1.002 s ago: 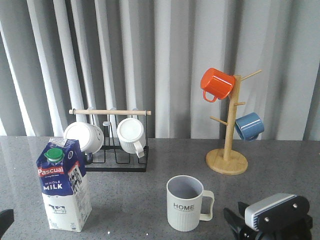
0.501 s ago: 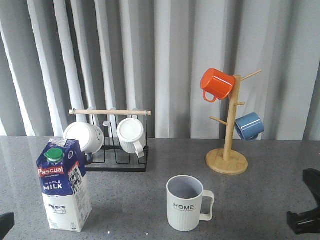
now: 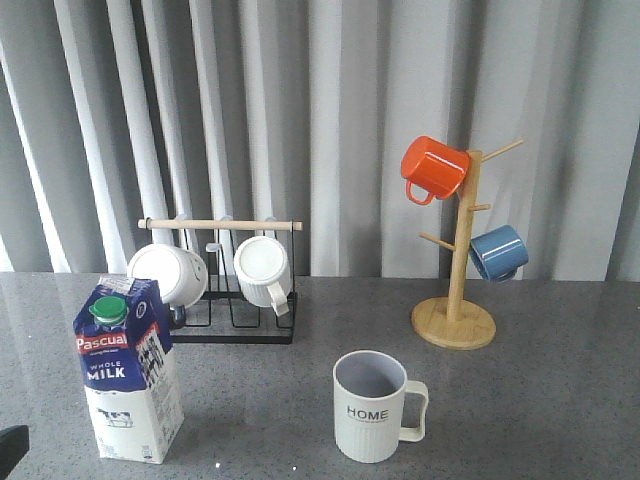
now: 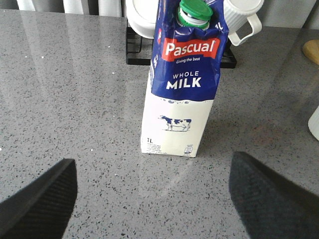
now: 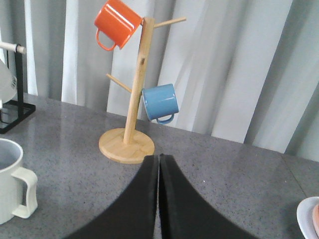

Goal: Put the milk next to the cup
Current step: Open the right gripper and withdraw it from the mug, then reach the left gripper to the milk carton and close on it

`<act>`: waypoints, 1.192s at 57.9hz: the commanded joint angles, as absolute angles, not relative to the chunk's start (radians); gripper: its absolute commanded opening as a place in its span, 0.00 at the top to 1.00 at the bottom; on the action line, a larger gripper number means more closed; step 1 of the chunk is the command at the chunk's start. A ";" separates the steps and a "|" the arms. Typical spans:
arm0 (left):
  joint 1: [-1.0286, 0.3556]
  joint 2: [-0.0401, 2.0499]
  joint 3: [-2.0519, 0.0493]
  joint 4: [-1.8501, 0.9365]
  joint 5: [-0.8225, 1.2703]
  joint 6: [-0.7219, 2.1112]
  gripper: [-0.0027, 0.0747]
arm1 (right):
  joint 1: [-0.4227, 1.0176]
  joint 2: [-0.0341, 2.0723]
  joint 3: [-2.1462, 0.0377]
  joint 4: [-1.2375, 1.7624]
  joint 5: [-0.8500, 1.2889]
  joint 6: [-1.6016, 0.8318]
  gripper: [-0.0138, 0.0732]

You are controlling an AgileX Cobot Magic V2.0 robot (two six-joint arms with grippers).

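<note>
The milk [image 3: 130,372] is a tall blue-and-white carton with a green cap, standing upright at the front left of the table. The cup [image 3: 372,408] is a pale smooth mug with "HOME" lettering, at the front centre, well apart from the milk. In the left wrist view my left gripper [image 4: 153,167] is open and empty, just short of the milk [image 4: 180,84]. Only a dark corner of it shows in the front view [image 3: 9,446]. My right gripper [image 5: 159,157] is shut and empty, to the right of the cup [image 5: 9,180] and out of the front view.
A black rack [image 3: 222,300] with a wooden bar holds white mugs behind the milk. A wooden mug tree [image 3: 455,318] at the back right carries an orange mug [image 3: 433,167] and a blue mug [image 3: 498,252]. A white dish edge [image 5: 309,217] lies at the far right.
My right arm has drawn back to the right and left the front view. The milk and the cup have not moved.
</note>
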State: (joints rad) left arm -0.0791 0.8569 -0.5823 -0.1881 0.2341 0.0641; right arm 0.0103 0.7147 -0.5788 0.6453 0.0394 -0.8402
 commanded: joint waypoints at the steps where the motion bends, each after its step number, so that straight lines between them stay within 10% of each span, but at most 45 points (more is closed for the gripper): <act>1: -0.080 0.853 -0.617 -0.196 0.171 0.062 0.21 | 0.003 0.675 -0.612 0.678 -0.011 -0.850 0.85; 69: -0.221 0.981 -0.617 -0.240 -0.259 0.186 0.21 | 0.003 0.663 -0.606 0.682 -0.007 -0.853 0.85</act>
State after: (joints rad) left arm -0.2148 0.9367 -0.5823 -0.2347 -0.1747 0.1805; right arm 0.0103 0.6649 -0.5788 0.6799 0.0437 -0.8443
